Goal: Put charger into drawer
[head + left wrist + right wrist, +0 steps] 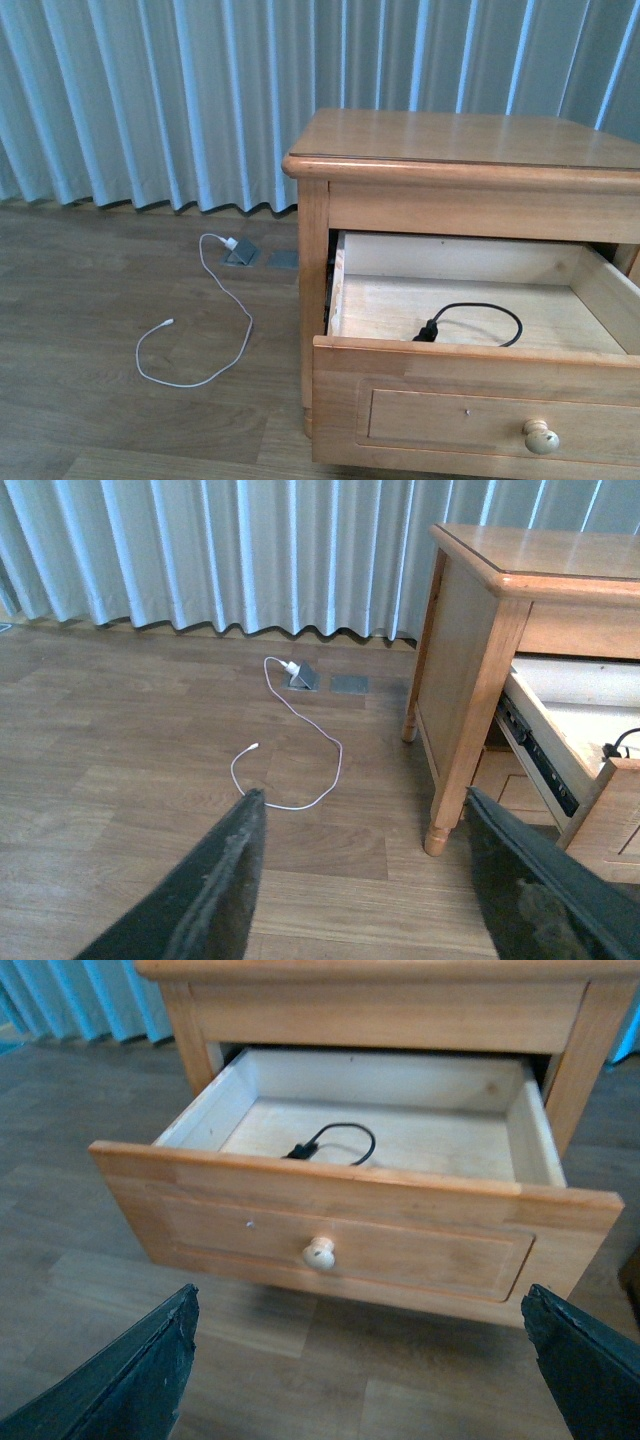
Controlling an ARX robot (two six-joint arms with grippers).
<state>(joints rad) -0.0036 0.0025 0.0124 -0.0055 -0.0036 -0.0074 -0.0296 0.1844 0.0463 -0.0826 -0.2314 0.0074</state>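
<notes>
The drawer [440, 352] of the light-wood nightstand [460, 140] is pulled out, its round pale knob [541, 436] facing me. Inside it lies the charger's thin black looped cable [478, 305], near the front wall; the black plug is partly hidden behind the drawer front. The right wrist view shows the same cable [340, 1126] on the drawer [400, 1230] floor. My right gripper [360, 1293] is open and empty, in front of the drawer and below the knob [319, 1252]. My left gripper [362, 795] is open and empty over the floor, left of the nightstand.
A long white cable [215, 340] curls on the wood floor left of the nightstand, plugged in at a grey floor socket [241, 254]. Pale curtains [150, 100] hang behind. The nightstand's leg [440, 830] stands close to my left gripper.
</notes>
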